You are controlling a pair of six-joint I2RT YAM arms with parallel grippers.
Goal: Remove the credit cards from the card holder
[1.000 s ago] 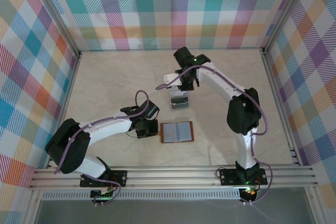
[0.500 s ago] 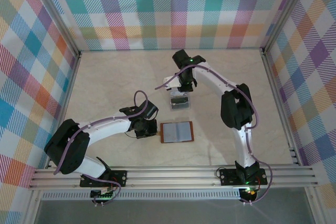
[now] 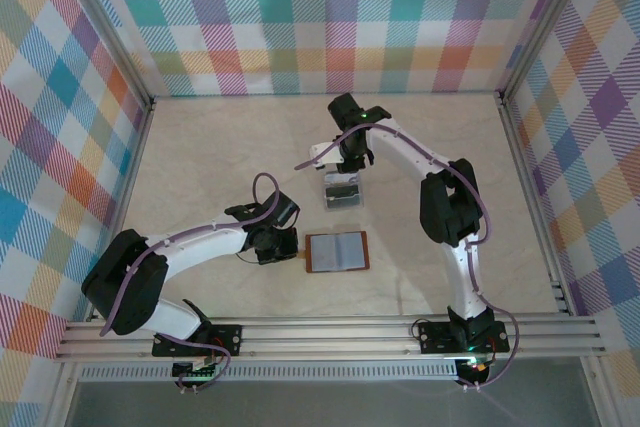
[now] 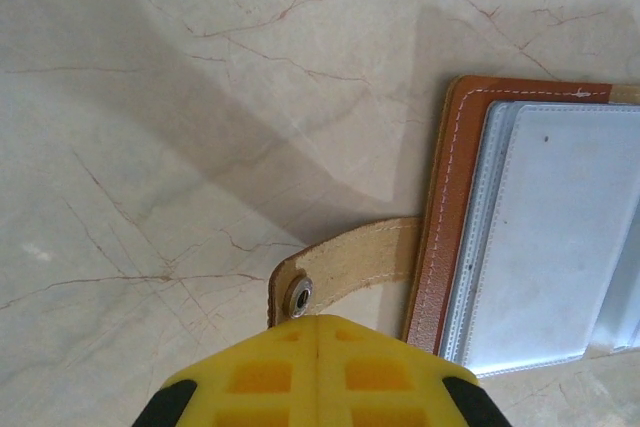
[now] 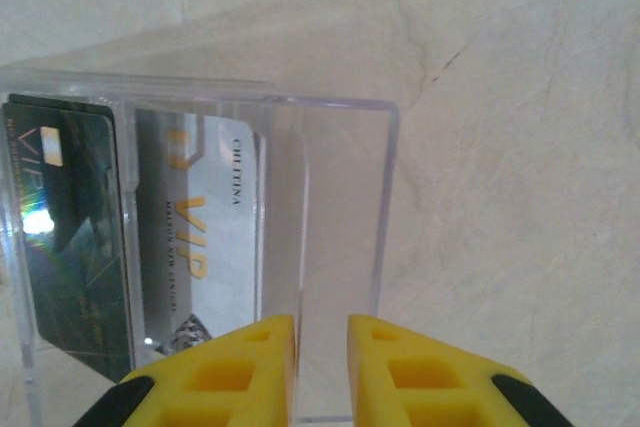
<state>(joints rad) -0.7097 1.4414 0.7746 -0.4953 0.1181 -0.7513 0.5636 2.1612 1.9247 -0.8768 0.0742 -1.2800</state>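
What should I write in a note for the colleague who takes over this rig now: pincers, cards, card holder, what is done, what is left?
Left pincer: shut, its tips at the strap tab of the open reddish-brown leather card holder.
Right pincer: slightly open, at the clear plastic box.
Done: a dark rectangular card and a silvery-white rectangular card lie in that box.
Left: check the holder's grey-blue pockets; I cannot tell whether any card is inside.

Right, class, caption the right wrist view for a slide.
Dark card and silver card in a clear box, right tool slightly open over it.
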